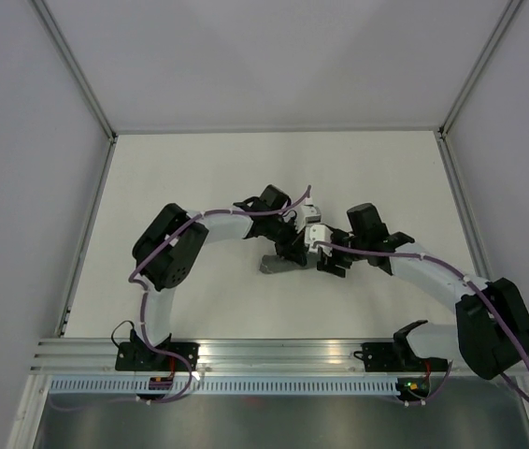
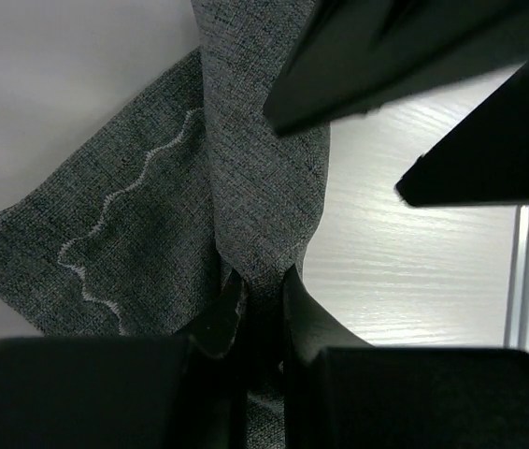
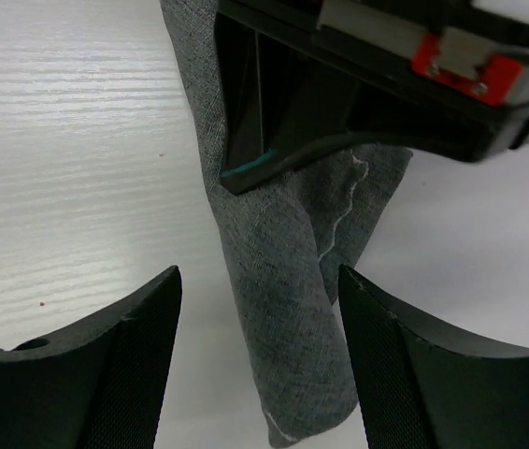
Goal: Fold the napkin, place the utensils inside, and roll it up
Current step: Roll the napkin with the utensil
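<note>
**Top view.** Both arms meet mid-table (image 1: 199, 178). The napkin (image 1: 277, 263), a narrow grey bundle, lies under the left gripper (image 1: 294, 248) and right gripper (image 1: 328, 260); pincer states can't be told from here.

**L wrist.** The left gripper (image 2: 257, 285) is clamped on the napkin's (image 2: 152, 234) narrow neck. Cloth fans out beyond, w/ a wavy pale stitch line (image 2: 134, 187) at left.

**R wrist.** The right gripper (image 3: 258, 276) stands wide apart, holding nothing. The napkin (image 3: 293, 309) strip lies on the table betw. and beyond its fingers (image 3: 106, 374).

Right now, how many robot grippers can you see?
2. The left gripper is shut on the grey napkin at mid-table; the right gripper hangs open over the same napkin. None look hidden.
</note>
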{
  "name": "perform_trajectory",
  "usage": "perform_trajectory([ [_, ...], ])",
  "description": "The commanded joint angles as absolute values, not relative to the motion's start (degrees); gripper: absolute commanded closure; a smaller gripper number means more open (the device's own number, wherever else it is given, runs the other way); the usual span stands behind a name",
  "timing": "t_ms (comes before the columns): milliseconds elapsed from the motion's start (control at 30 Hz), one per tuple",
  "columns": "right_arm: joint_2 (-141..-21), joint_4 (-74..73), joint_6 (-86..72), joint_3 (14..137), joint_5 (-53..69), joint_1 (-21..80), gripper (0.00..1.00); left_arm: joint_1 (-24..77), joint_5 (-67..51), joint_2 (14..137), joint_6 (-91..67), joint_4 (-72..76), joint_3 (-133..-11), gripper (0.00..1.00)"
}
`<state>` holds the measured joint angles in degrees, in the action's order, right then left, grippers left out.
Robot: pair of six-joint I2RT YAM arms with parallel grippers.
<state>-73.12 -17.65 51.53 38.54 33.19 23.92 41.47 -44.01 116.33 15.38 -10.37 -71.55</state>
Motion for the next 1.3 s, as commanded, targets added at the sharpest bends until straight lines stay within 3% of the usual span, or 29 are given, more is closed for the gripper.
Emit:
perform_trajectory([
  [0, -74.6, -9.2, 54.0, 37.5, 25.9, 27.6, 0.27, 41.7, -46.3, 122.1, 13.7, -21.3, -69.8, 0.98],
  [267, -79.4, -5.5, 54.6, 35.8, 20.8, 33.1, 0.27, 41.0, -47.9, 124.0, 13.9, -23.5, -71.5, 0.98],
  [467, -82.5, -6.4, 55.2, 35.5, 20.0, 33.7, 0.36, 40.5, -47.2, 124.3, 14.0, -23.9, -72.6, 0.97],
  [533, -83.2, -7.2, 55.0, 36.1, 19.9, 33.8, 0.47, 40.3, -46.9, 124.5, 13.7, -24.1, -73.2, 0.96],
  [567, -83.9, -8.2, 54.7, 36.7, 19.8, 33.7, 0.62, 40.3, -46.2, 124.5, 13.4, -24.1, -73.4, 0.96],
  [633, -84.7, -8.7, 54.3, 37.2, 19.5, 33.7, 0.73, 40.2, -45.5, 124.6, 13.1, -24.2, -73.9, 0.94],
  [667, -85.4, -9.5, 54.3, 37.5, 19.4, 33.8, 0.8, 40.3, -45.2, 124.6, 12.7, -24.2, -74.0, 0.92],
  [767, -86.9, -11.8, 54.1, 38.8, 20.1, 33.6, 0.91, 40.0, -42.4, 123.9, 11.2, -23.3, -74.4, 0.86],
  [867, -88.7, -13.7, 54.5, 40.3, 20.5, 33.2, 0.95, 39.6, -41.5, 121.0, 8.3, -18.8, -72.7, 0.74],
  [1000, -91.5, -17.8, 55.4, 43.7, 23.1, 32.1, 0.98, 37.7, -40.0, 114.7, 1.7, -8.1, -67.6, 0.57],
  [1267, -98.5, -28.6, 58.3, 51.8, 28.6, 28.0, 0.99, 35.2, -31.4, 104.3, -8.2, 8.9, -57.9, 0.47],
])
